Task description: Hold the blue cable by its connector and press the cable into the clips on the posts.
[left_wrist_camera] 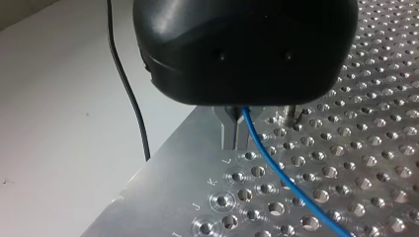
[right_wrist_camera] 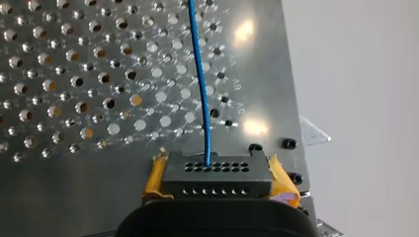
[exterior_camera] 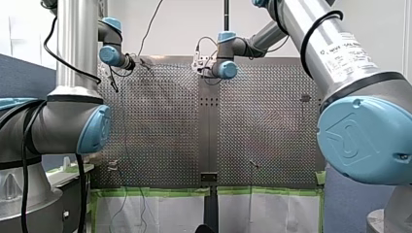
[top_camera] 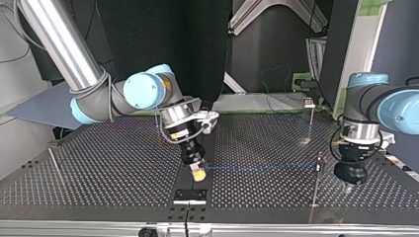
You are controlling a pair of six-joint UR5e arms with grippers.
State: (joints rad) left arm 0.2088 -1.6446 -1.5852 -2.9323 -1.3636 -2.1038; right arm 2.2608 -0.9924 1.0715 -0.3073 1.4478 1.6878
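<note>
We're clamping the connector (right_wrist_camera: pixel 217 178) in our right gripper's (top_camera: pixel 197 172) yellow pads at mid table (top_camera: pixel 99 168) edge. The blue cable (top_camera: pixel 262 168) is running to our left gripper (top_camera: pixel 349 186), grip we can't tell. Judging routing just starting: next needs lowering it squarely into the post (top_camera: pixel 316 187) clip.

Count, top view: 1 perforated worktop (top_camera: pixel 99 163). 2 robot arms: right arm (top_camera: pixel 59 44), left arm (top_camera: pixel 395 106), 1 hand apiece: right hand (top_camera: pixel 198 174), left hand (top_camera: pixel 348 186). 2 yellow pads (right_wrist_camera: pixel 156 177) on right hand. 1 blue cable (top_camera: pixel 262 168). 1 black connector (right_wrist_camera: pixel 217 175). 3 thin posts: 1 post (top_camera: pixel 316 182) beside left hand, 1 post (top_camera: pixel 310 123) twd arm-side edge, 1 post (top_camera: pixel 56 165) nr opposite side edge. 1 black plate (top_camera: pixel 190 196) at edge facing the arms.
</note>
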